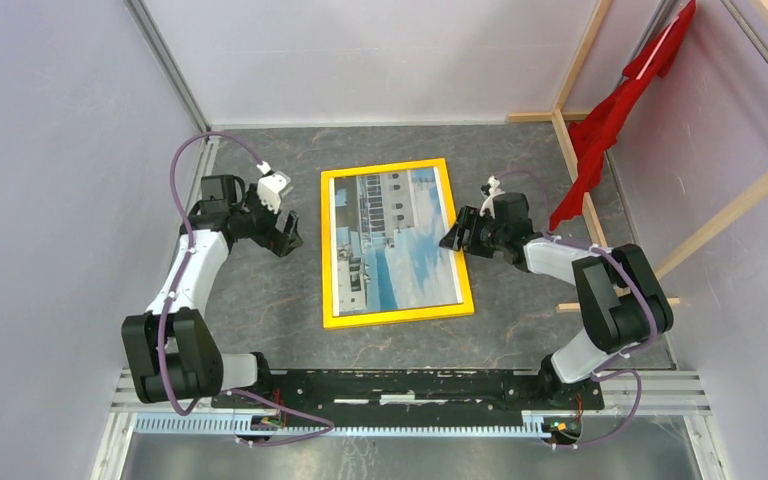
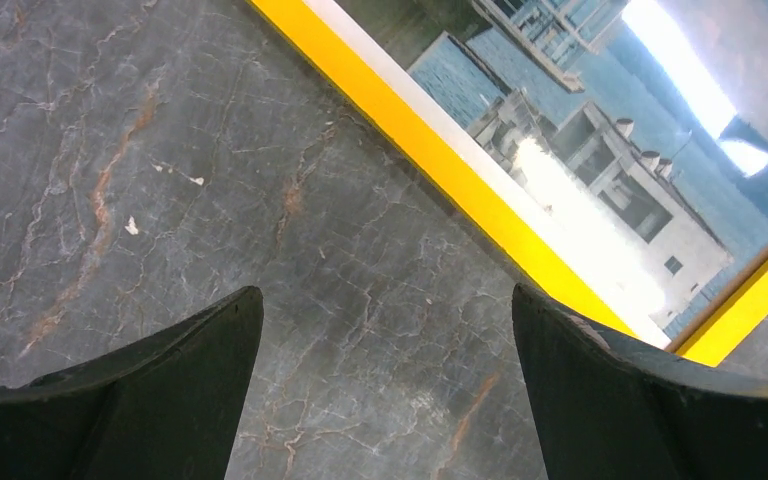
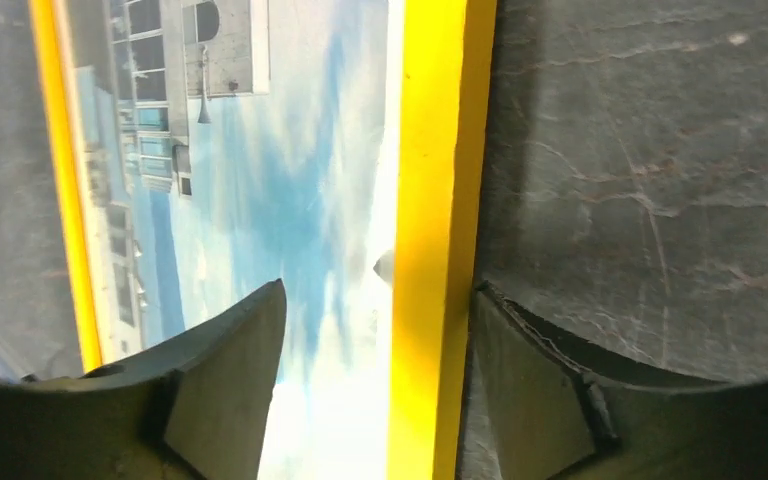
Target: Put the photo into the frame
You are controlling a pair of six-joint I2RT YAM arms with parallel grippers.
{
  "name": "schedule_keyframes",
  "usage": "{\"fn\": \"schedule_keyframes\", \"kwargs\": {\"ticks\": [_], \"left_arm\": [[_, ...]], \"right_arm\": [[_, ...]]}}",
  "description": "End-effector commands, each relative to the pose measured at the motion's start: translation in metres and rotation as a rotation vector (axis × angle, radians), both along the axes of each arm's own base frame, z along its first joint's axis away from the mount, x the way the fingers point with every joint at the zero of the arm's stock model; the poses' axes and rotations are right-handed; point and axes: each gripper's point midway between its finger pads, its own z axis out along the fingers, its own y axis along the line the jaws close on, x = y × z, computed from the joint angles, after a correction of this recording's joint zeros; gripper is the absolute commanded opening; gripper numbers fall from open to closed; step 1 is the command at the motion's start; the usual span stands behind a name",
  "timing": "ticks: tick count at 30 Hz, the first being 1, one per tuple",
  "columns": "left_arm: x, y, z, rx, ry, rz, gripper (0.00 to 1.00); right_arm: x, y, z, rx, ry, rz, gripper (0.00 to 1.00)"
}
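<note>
The yellow frame (image 1: 400, 315) lies flat, front side up, in the middle of the table. The photo (image 1: 395, 240) of a white building and blue sky shows inside it. My left gripper (image 1: 288, 238) is open and empty over bare table, just left of the frame. The left wrist view has the frame's rail (image 2: 430, 170) and the photo (image 2: 600, 190) at upper right of that gripper (image 2: 385, 320). My right gripper (image 1: 455, 238) is open at the frame's right rail. In the right wrist view it (image 3: 380, 290) straddles the rail (image 3: 435, 200), one finger (image 3: 220, 380) over the photo (image 3: 290, 180).
Bare wooden beams (image 1: 572, 150) with a red cloth (image 1: 600, 130) stand at the back right, close behind my right arm. Pale walls close in on the left and the back. A black mounting rail (image 1: 410, 385) runs along the near edge.
</note>
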Motion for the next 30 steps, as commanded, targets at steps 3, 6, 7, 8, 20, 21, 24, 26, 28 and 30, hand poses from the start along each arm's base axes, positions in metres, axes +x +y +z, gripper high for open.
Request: {"fn": "schedule_keyframes", "kwargs": {"ticks": [3,6,7,8,20,21,24,26,28,30], "left_arm": [[0.017,0.007,0.009,-0.041,-0.083,0.06,1.0],[0.021,0.011,0.009,-0.054,-0.085,0.075,1.0],[0.023,0.011,0.01,-0.066,-0.082,0.089,1.0],[0.027,0.013,0.009,-0.081,-0.078,0.124,1.0],[0.067,0.03,-0.03,-0.242,-0.245,0.442,1.0],[0.069,0.031,-0.033,-0.252,-0.267,0.457,1.0],[0.072,0.039,-0.037,-0.252,-0.363,0.492,1.0],[0.071,0.04,-0.04,-0.268,-0.405,0.51,1.0],[0.068,0.036,-0.038,-0.306,-0.443,0.504,1.0],[0.063,0.032,-0.038,-0.326,-0.486,0.482,1.0]], "right_arm": [[0.017,-0.033,0.0,-0.252,-0.098,-0.082,0.9],[0.019,-0.056,0.009,-0.366,-0.131,-0.13,0.98],[0.02,-0.066,0.013,-0.416,-0.151,-0.151,0.98],[0.021,-0.078,0.018,-0.47,-0.178,-0.182,0.98],[-0.031,-0.239,0.035,-1.069,-0.449,-0.767,0.95],[-0.034,-0.242,0.032,-1.053,-0.456,-0.783,0.97],[-0.045,-0.254,0.023,-1.085,-0.434,-0.827,0.98],[-0.051,-0.263,0.025,-1.111,-0.442,-0.873,0.98],[-0.055,-0.265,0.033,-1.11,-0.495,-0.884,0.98],[-0.06,-0.267,0.037,-1.069,-0.549,-0.907,0.98]]}}
